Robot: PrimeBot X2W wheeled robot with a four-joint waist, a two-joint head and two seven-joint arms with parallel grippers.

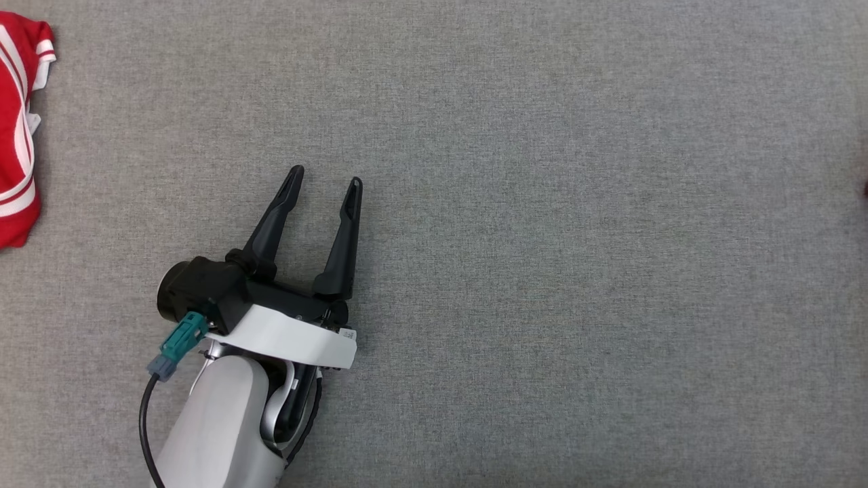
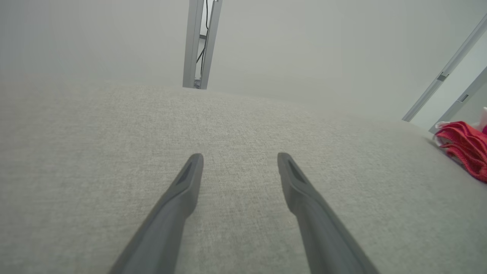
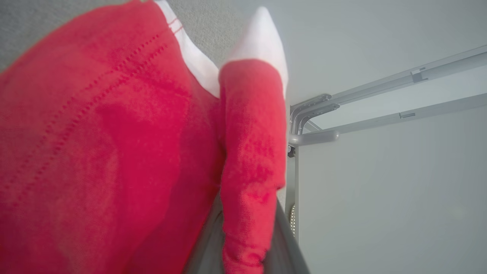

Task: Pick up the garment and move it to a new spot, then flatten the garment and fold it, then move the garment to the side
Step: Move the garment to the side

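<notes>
The garment (image 1: pixel 17 135) is red with white stripes and lies bunched at the far left edge of the grey surface in the head view. In the left wrist view the garment (image 2: pixel 462 146) shows at the right edge. My left gripper (image 1: pixel 325 179) hovers open over bare cloth to the garment's right, with nothing between its fingers (image 2: pixel 186 190). In the right wrist view, red fabric with white trim (image 3: pixel 114 152) drapes close over my right gripper (image 3: pixel 245 243), which is shut on a fold of it. Its dark fingers (image 3: pixel 285 247) are mostly hidden. I cannot tell whether this is the same piece.
The grey cloth-covered surface (image 1: pixel 542 271) stretches wide to the right of my left gripper. A metal post (image 2: pixel 199 42) stands beyond its far edge. Grey metal frame rails (image 3: pixel 380 125) run against a pale wall.
</notes>
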